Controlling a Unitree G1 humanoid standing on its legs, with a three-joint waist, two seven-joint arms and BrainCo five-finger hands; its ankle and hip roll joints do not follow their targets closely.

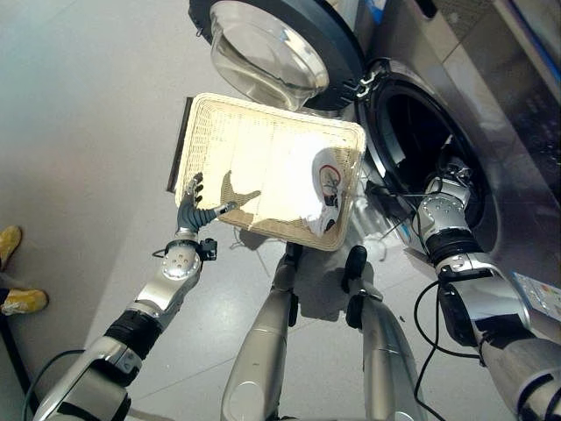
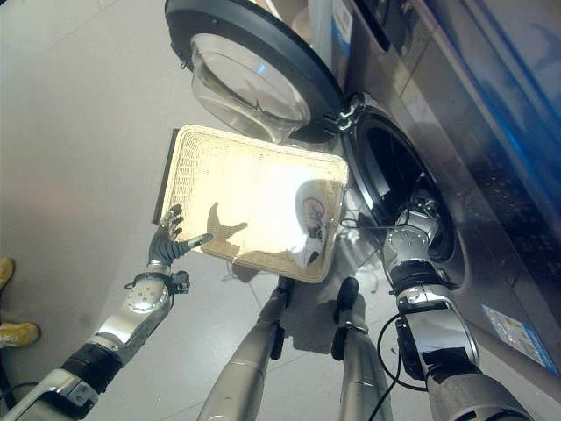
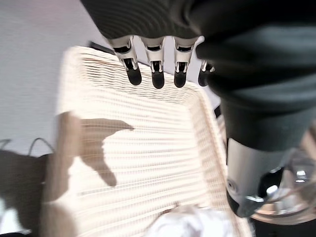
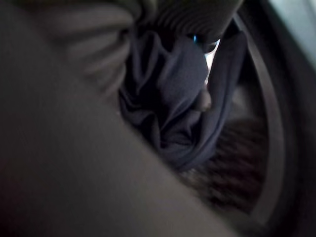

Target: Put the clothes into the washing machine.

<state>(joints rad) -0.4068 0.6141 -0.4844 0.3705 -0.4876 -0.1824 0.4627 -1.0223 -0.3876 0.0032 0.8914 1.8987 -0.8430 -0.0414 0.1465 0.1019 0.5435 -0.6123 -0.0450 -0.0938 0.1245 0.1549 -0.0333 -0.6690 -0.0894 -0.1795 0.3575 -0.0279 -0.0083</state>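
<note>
My left hand [image 1: 189, 209] hovers at the near left corner of the basket [image 1: 210, 132], fingers straight and spread, thumb pointing toward the basket rim. In the left wrist view the fingertips [image 3: 157, 79] hang above the woven basket floor, apart from it, and hold nothing.

The basket is a shallow, pale woven tray raised off the floor [image 1: 88, 132] in front of me. One white garment [image 1: 326, 189] with a red and dark print lies in its right end, against the side nearest the washing machine [image 1: 456, 79]. The remainder of the basket floor is bare weave.

My right arm reaches to the right into the round opening of the washing machine. My right hand [image 1: 449, 178] sits at the lip of the drum [image 1: 416, 132]. In the right wrist view a dark blue garment [image 4: 182, 98] hangs bunched directly below the hand's ribbed cover, inside the drum. I cannot tell whether the fingers are closed on it.

Farthest from me, the washing machine door [image 1: 267, 48] stands swung open to the left, its glass bowl above the far edge of the basket.
</note>
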